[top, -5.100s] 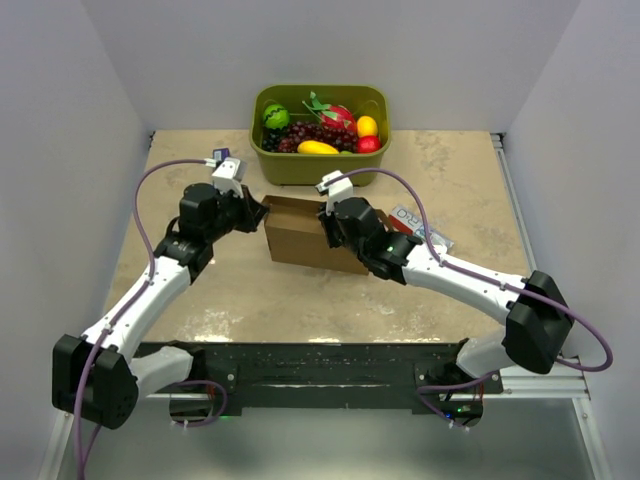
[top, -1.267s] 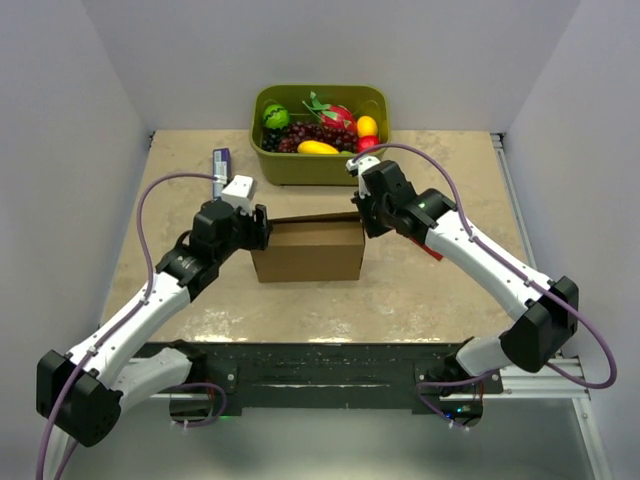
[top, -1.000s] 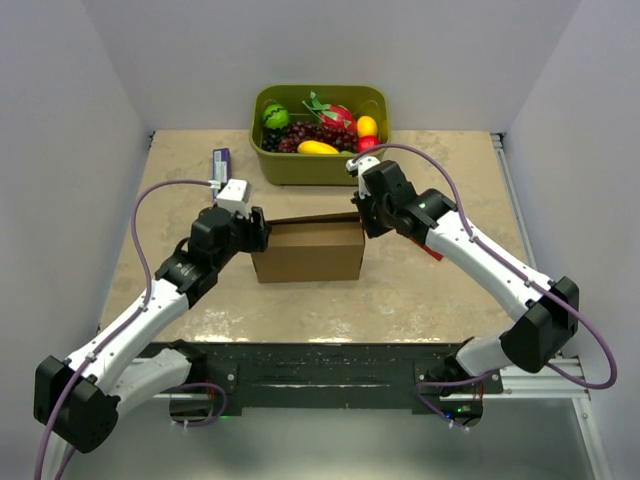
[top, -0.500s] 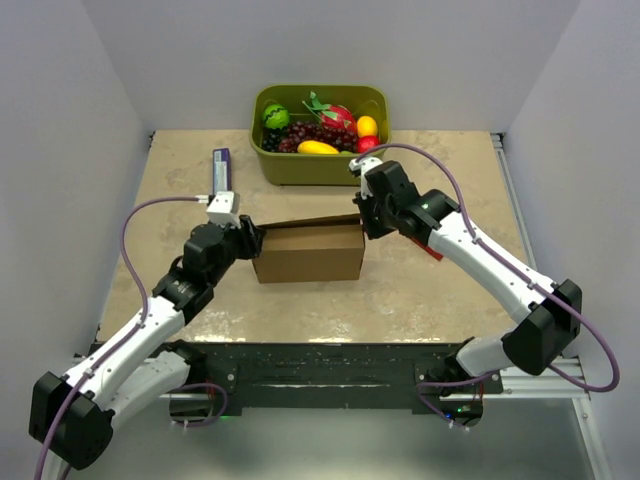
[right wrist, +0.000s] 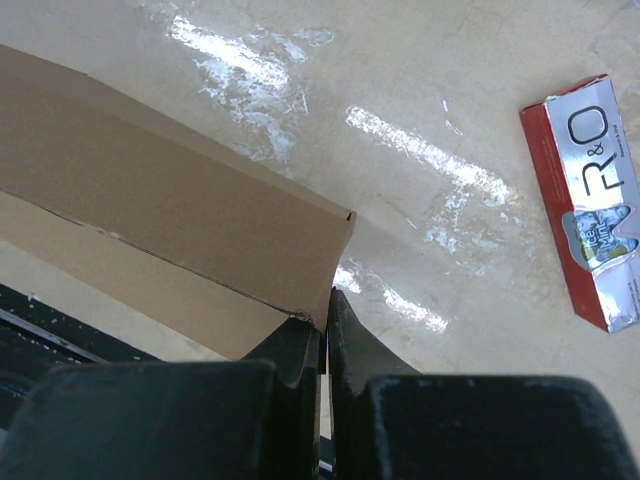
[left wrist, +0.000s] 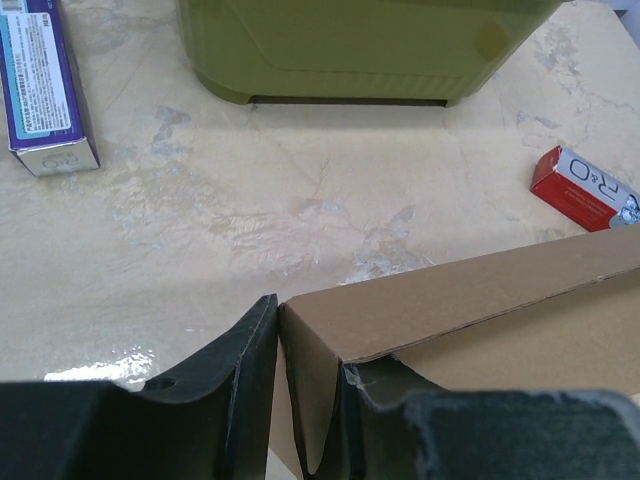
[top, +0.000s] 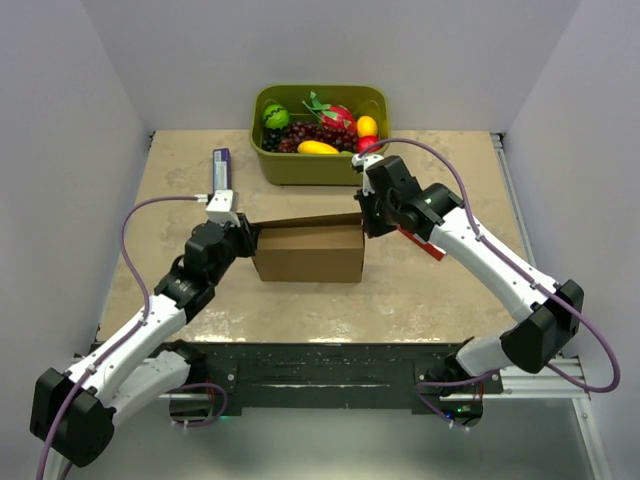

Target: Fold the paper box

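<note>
A narrow purple carton (top: pixel 221 166) is seen lying at the far left of the beige table (top: pixel 440 180). Nearer the middle, the left gripper (top: pixel 250 238) is set at the left end of the paper box (top: pixel 310 255). In the left wrist view its fingers (left wrist: pixel 250 345) are placed on either side of the box's left end wall, one outside and one inside, both close against the cardboard. Whether the wall is actually clamped cannot be told. The paper box is laid on the middle of the table with its long axis running left to right, parallel to the near edge, its open top turned upward and one long wall facing the arm bases. It is made of plain brown cardboard, unprinted, with sharp creases at the corners and a cut flap edge showing along the top of the far side. A green tub (top: pixel 320 165) filled with fruit is placed just beyond it, apart from it. At the far right corner of the box the right gripper (top: pixel 362 222) is closed tight, with the thin right end wall pinched between its fingers. A red and silver carton (right wrist: pixel 588 215) is seen flat on the table to the right of that corner, apart from the box.
</note>
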Controlling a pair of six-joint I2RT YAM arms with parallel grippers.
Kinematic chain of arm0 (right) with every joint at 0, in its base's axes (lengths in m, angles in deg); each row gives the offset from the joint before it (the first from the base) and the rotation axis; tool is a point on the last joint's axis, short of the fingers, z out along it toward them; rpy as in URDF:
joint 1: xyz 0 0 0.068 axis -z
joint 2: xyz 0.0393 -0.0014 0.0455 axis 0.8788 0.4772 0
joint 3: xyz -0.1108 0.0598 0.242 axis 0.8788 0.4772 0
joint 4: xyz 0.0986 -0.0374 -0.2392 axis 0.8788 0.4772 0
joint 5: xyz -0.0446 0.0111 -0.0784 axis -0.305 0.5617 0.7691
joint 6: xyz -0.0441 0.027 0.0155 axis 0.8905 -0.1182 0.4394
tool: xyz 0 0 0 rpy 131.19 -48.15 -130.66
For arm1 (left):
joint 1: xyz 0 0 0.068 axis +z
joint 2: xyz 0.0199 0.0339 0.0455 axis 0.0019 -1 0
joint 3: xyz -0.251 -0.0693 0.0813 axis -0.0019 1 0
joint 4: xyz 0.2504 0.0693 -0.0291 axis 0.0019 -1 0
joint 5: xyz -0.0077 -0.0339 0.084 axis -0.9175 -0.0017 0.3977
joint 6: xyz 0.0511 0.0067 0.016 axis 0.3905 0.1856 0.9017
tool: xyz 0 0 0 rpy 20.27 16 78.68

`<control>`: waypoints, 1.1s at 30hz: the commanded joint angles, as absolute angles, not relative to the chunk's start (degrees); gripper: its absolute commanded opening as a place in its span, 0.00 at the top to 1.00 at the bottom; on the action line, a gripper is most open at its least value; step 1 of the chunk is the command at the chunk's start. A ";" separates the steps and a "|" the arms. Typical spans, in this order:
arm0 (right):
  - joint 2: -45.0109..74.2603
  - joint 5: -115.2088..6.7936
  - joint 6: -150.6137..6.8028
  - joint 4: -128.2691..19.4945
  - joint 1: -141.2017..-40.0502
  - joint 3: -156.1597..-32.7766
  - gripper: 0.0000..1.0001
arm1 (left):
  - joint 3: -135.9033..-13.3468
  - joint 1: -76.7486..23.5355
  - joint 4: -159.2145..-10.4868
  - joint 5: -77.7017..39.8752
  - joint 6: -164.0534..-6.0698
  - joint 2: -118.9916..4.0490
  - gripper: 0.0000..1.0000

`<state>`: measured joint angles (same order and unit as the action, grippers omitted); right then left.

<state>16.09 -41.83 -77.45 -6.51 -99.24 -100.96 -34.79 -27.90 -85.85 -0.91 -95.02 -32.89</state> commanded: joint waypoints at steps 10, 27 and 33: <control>17.56 -50.70 -82.93 -14.47 -100.70 -104.79 1.00 | -34.27 -32.36 -92.58 0.68 -93.52 -34.71 0.91; 22.22 -55.44 -82.76 -9.29 -98.42 -111.03 1.00 | -35.33 -39.04 -94.43 9.56 -91.68 -37.26 0.91; 25.12 -59.48 -81.18 -6.74 -95.52 -113.05 1.00 | -36.20 -41.24 -95.56 13.51 -90.80 -39.02 0.91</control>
<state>24.22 -46.23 -80.77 -3.00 -95.15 -108.81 -36.63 -38.11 -87.75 16.90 -92.29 -35.89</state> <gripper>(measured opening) 0.017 0.292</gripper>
